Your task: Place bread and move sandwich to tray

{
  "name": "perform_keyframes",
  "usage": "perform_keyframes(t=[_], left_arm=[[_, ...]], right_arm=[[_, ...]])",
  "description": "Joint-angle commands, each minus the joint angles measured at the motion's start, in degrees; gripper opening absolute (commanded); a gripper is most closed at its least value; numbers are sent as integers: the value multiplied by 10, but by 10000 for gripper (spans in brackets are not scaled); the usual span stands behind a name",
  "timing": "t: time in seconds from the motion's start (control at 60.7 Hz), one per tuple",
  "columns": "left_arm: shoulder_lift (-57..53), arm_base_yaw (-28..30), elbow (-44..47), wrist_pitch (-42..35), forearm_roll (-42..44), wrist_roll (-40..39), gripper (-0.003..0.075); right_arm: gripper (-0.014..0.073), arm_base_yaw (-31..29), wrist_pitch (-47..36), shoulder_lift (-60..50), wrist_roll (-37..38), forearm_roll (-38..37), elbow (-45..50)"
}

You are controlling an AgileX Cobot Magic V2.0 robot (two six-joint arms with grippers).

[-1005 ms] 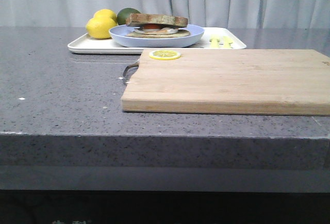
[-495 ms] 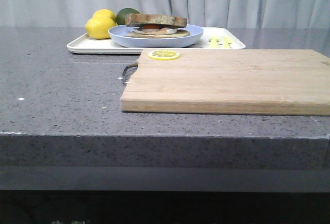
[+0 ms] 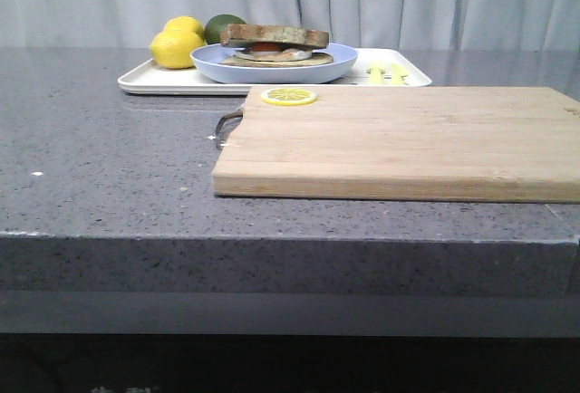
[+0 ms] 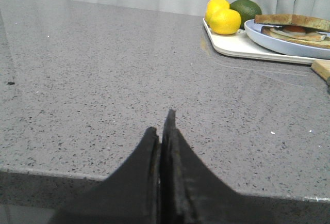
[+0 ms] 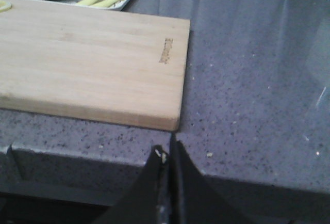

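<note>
The bread [image 3: 275, 35] lies on top of the egg sandwich [image 3: 276, 53] on the round pale-blue plate [image 3: 337, 65], and the plate sits on the white tray [image 3: 156, 81] at the back. The bread [image 4: 292, 20], plate [image 4: 289, 47] and tray [image 4: 234, 47] also show in the left wrist view. My left gripper [image 4: 161, 126] is shut and empty, low at the table's front edge, far from the tray. My right gripper [image 5: 166, 150] is shut and empty at the front edge, near the cutting board's right front corner. Neither gripper shows in the front view.
A wooden cutting board [image 3: 408, 139] fills the middle and right of the table, with a lemon slice [image 3: 288, 96] on its far left corner. Two lemons [image 3: 177, 47] and a green fruit [image 3: 220, 24] sit on the tray's left end. Yellow-green marks [image 3: 388, 72] show on its right end.
The front view has shifted very slightly. The objects on the table have not moved.
</note>
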Motion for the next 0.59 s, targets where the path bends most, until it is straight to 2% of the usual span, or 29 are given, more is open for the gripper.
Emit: perform_keyframes(t=[0.0, 0.577], left_arm=[[-11, 0, 3, -50, -6, 0, -17], [-11, 0, 3, -50, -6, 0, -17]], right_arm=[[-110, -5, -37, -11, -2, 3, 0], [-110, -5, -31, -11, -2, 3, 0]])
